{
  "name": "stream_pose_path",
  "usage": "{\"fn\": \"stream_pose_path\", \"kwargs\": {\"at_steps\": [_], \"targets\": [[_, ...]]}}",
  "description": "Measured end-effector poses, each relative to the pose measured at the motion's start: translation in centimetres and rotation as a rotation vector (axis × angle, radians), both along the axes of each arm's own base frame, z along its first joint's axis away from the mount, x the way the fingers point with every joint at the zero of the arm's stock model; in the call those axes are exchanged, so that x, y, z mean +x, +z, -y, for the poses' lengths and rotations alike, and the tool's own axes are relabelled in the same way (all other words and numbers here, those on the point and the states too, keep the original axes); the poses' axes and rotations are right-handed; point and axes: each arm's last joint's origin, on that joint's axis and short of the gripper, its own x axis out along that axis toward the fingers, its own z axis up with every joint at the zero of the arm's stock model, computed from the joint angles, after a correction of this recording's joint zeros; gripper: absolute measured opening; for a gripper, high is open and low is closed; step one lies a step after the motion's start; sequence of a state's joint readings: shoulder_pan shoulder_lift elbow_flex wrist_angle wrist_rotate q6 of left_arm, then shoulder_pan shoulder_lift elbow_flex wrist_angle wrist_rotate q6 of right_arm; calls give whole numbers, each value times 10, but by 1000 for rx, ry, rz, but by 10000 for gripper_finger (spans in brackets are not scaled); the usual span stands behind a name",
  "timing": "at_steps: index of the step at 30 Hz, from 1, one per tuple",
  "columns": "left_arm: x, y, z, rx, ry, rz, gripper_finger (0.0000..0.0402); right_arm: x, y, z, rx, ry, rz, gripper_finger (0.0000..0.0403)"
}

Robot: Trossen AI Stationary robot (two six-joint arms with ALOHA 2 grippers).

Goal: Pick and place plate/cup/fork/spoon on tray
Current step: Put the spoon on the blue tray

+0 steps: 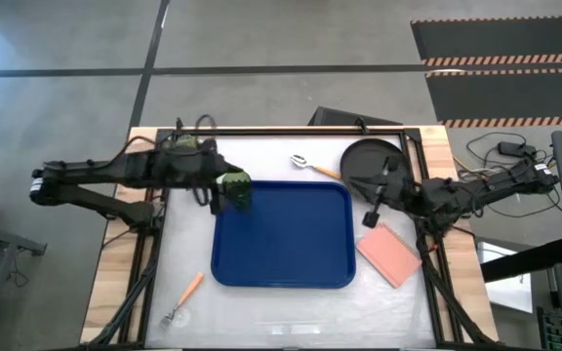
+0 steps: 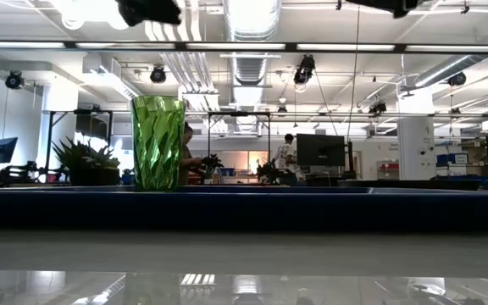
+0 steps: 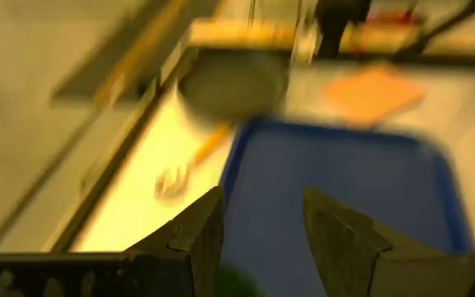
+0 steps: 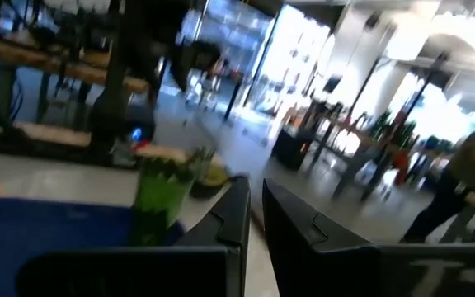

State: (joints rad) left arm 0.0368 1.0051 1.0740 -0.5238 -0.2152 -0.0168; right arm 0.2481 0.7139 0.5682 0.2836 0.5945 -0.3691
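The green cup (image 2: pixel 158 141) stands upright on its base in the far left corner of the blue tray (image 1: pixel 291 244). My left gripper (image 3: pixel 262 223) is open and empty above the cup (image 1: pixel 235 183), clear of its rim. The dark plate (image 1: pixel 369 159) lies on the table beyond the tray's far right corner. My right gripper (image 4: pixel 256 206) is shut and empty, raised beside the plate's near edge (image 1: pixel 371 209). One orange-handled utensil (image 1: pixel 312 167) lies by the plate, and another (image 1: pixel 183 298) lies at the near left. The one at the near left is the fork.
A pink square pad (image 1: pixel 388 253) lies to the right of the tray, below my right arm. The table's black frame rail (image 1: pixel 291 132) runs along the far edge. The tray's floor is bare apart from the cup.
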Motion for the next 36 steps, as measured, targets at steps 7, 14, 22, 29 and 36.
{"fn": "stream_pose_path", "kwargs": {"at_steps": [7,14,22,29,36], "targets": [[-12,-22,9,82,-71,253,146,44,34,0,194,-88,-240,27],[-27,-48,9,83,-67,352,146,86,52,29,384,-197,-548,27],[-39,-69,9,76,-64,380,146,115,44,83,544,-193,-731,27],[-45,-82,9,53,-58,369,146,125,15,138,545,-265,-829,27],[-53,-74,9,61,-57,423,146,135,-22,177,605,-252,-932,27]]}}
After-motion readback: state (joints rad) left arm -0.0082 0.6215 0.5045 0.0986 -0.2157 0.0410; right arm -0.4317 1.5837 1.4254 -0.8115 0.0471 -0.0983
